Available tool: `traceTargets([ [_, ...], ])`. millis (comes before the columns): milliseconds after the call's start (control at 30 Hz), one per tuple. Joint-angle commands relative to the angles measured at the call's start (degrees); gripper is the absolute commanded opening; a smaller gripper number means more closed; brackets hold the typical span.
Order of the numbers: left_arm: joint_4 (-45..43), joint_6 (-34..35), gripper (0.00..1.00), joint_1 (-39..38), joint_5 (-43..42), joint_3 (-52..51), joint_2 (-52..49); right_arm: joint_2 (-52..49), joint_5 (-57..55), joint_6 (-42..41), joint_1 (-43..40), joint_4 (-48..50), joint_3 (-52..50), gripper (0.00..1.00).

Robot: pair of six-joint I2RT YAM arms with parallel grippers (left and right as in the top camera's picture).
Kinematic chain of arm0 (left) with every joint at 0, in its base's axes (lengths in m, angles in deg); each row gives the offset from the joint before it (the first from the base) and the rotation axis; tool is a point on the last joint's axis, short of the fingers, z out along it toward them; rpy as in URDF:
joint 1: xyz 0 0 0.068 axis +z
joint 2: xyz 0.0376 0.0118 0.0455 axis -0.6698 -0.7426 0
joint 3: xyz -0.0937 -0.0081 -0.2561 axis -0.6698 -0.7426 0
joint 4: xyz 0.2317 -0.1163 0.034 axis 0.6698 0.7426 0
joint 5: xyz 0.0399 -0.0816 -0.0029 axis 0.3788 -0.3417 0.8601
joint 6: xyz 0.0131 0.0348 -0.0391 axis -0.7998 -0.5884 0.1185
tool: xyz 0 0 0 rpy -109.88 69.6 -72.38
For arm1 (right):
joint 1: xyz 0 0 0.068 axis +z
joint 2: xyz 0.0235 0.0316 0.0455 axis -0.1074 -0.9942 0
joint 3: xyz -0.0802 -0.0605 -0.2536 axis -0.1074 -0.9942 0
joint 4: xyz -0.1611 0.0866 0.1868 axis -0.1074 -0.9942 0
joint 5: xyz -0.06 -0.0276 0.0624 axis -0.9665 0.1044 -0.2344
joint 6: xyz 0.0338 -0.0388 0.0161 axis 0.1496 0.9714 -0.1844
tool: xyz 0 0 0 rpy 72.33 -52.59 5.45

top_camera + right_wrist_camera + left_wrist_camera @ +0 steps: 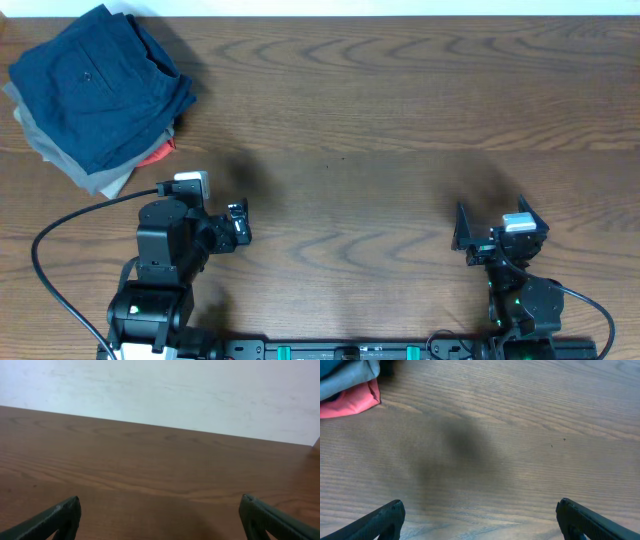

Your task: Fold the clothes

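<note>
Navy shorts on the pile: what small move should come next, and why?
Probably just draw the left arm back to rest and keep the right arm parked: the navy shorts look folded atop the pile, and the left gripper and right gripper sit open, empty, away from them.

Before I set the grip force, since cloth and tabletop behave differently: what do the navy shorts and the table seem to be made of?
The navy shorts: soft woven cloth, probably cotton, matte; it creases and slumps, with a stitched pocket. The table: wood or wood-look laminate, brown grain lines, faint sheen; which one, I cannot tell.
</note>
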State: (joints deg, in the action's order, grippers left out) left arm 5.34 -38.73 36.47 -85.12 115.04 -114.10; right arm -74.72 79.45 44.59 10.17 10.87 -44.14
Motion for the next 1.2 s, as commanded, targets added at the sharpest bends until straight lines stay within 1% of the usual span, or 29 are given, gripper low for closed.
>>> traceTargets([
  [0, -0.1, 0.3, 0.98, 0.0, 0.7, -0.3, 0.0, 0.5, -0.2, 0.7, 0.5, -0.2, -0.1, 0.99],
  [300, 0.0, 0.3, 0.98, 0.0, 0.7, -0.3, 0.7, 0.5, -0.2, 0.7, 0.5, -0.2, -0.1, 0.99],
  [367, 1.6, -0.7, 0.98, 0.0, 1.3, -0.3, 2.1, 0.5, -0.2, 0.7, 0.5, -0.2, -0.1, 0.99],
  [500, 6.8, -1.5, 0.98, 0.0, 4.2, -1.5, 8.4, 0.5, -0.2, 0.7, 0.5, -0.2, -0.1, 0.99],
  [600, 5.8, -1.5, 0.98, 0.0, 4.8, -5.3, 15.3, 0.5, -0.2, 0.7, 0.5, -0.2, -0.1, 0.99],
  [700, 1.2, -1.5, 0.98, 0.0, 6.6, -11.4, 22.0, 0.5, -0.2, 0.7, 0.5, -0.2, -0.1, 0.99],
  [767, -3.8, -1.5, 0.98, 0.2, 8.0, -16.4, 26.2, 0.5, -0.2, 0.7, 0.5, -0.2, -0.1, 0.99],
  [933, -19.6, -2.3, 0.98, 2.1, 8.6, -27.2, 34.1, 0.5, -0.2, 0.7, 0.5, -0.2, -0.1, 0.99],
  [1033, -30.2, -6.3, 0.98, 2.7, 7.9, -32.0, 36.6, 0.5, -0.2, 0.7, 0.5, -0.2, -0.1, 0.99],
  [1067, -32.3, -7.9, 0.98, 2.7, 7.7, -33.0, 37.1, 0.5, -0.2, 0.7, 0.5, -0.2, -0.1, 0.99],
  [1167, -30.9, -12.0, 0.98, 2.7, 7.7, -32.9, 38.1, 0.5, -0.2, 0.7, 0.5, -0.2, -0.1, 0.99],
])
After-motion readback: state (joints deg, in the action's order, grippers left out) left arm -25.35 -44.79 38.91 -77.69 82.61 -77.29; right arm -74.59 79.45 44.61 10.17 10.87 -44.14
